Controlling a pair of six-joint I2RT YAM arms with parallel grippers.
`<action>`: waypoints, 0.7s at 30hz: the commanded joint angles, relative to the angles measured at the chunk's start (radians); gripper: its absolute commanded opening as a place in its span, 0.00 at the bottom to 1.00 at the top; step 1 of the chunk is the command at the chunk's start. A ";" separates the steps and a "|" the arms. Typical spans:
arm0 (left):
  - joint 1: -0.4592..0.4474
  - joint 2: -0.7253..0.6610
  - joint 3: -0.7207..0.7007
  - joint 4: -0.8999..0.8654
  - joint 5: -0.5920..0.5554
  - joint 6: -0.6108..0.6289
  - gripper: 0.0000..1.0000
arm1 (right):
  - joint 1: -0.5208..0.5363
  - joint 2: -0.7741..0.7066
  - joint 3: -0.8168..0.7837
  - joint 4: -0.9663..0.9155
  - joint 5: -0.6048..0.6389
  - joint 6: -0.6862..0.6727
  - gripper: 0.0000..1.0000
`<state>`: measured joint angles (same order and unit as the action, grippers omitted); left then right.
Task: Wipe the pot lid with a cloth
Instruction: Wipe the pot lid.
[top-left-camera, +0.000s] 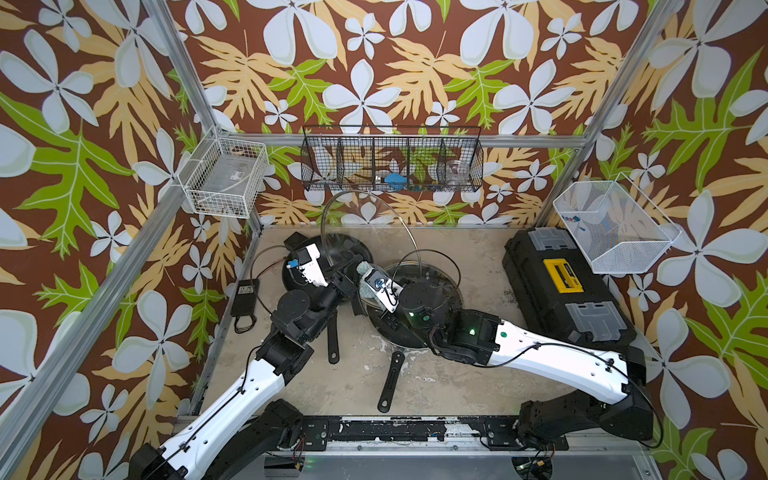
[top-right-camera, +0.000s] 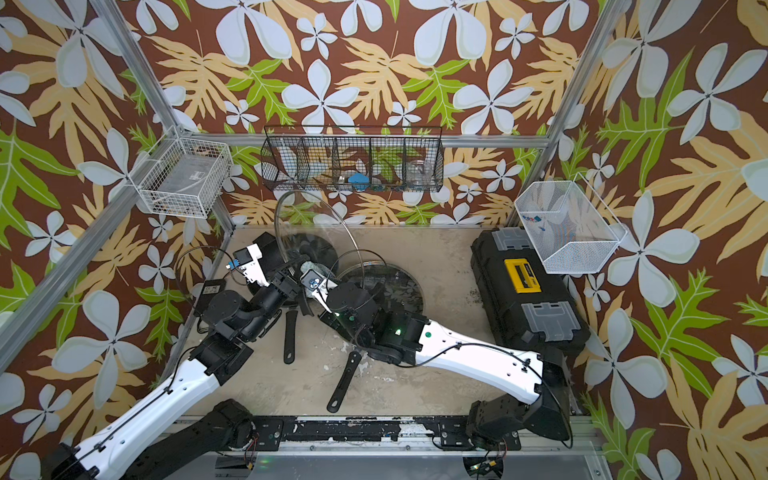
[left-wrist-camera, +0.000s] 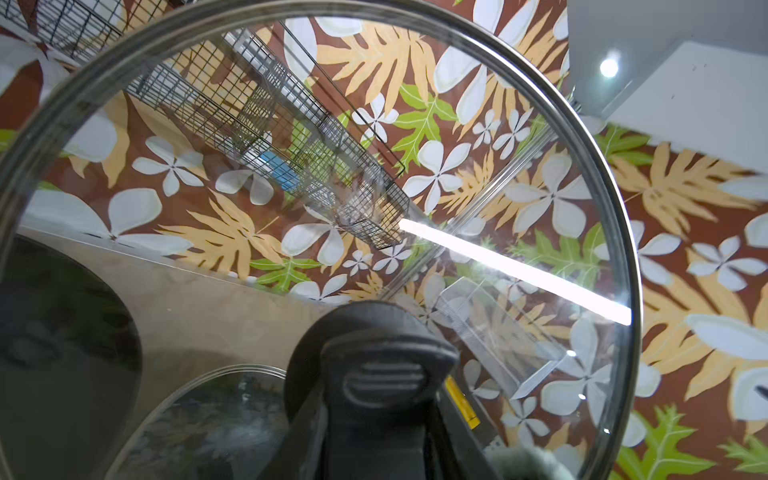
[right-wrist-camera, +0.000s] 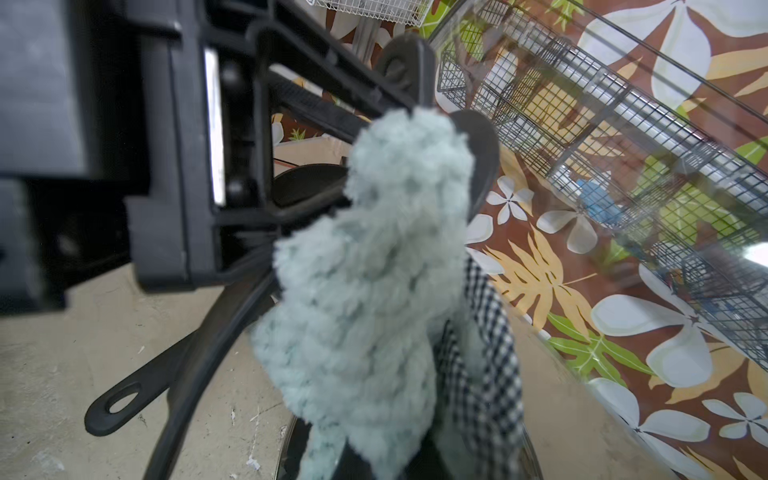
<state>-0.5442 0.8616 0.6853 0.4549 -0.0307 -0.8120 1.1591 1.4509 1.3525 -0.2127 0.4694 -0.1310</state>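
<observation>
The pot lid (top-left-camera: 370, 220) (top-right-camera: 318, 224), clear glass with a thin metal rim, stands tilted on edge above the table. My left gripper (top-left-camera: 348, 268) (left-wrist-camera: 376, 434) is shut on its black central handle (left-wrist-camera: 374, 374). The fluffy pale teal cloth (top-left-camera: 365, 268) (right-wrist-camera: 374, 270), checked on its back, is bunched in my right gripper (top-left-camera: 368, 277) (right-wrist-camera: 386, 457), which is shut on it. In the right wrist view the cloth's tip lies by the black base of the handle, on the same face of the lid as my left gripper. The cloth hides the right jaws.
A second glass lid (top-left-camera: 440, 274) lies on a black pan at mid table. Two pan handles (top-left-camera: 332, 338) (top-left-camera: 390, 384) point toward the front. A black toolbox (top-left-camera: 561, 286) stands at right, a power adapter (top-left-camera: 245, 297) at left. Wire baskets (top-left-camera: 392, 160) (top-left-camera: 226, 176) (top-left-camera: 615, 226) hang on the walls.
</observation>
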 joint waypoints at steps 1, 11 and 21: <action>0.001 -0.008 0.032 0.253 0.031 -0.208 0.00 | -0.002 0.024 0.015 -0.017 -0.005 0.029 0.00; 0.000 -0.019 0.053 0.158 -0.044 0.074 0.00 | -0.004 -0.043 0.045 -0.026 0.046 0.013 0.00; 0.000 -0.025 0.030 0.202 0.112 0.621 0.00 | -0.009 -0.066 0.109 -0.028 0.139 -0.082 0.00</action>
<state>-0.5442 0.8501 0.7128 0.4747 -0.0509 -0.4339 1.1522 1.3773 1.4353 -0.2420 0.5518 -0.1665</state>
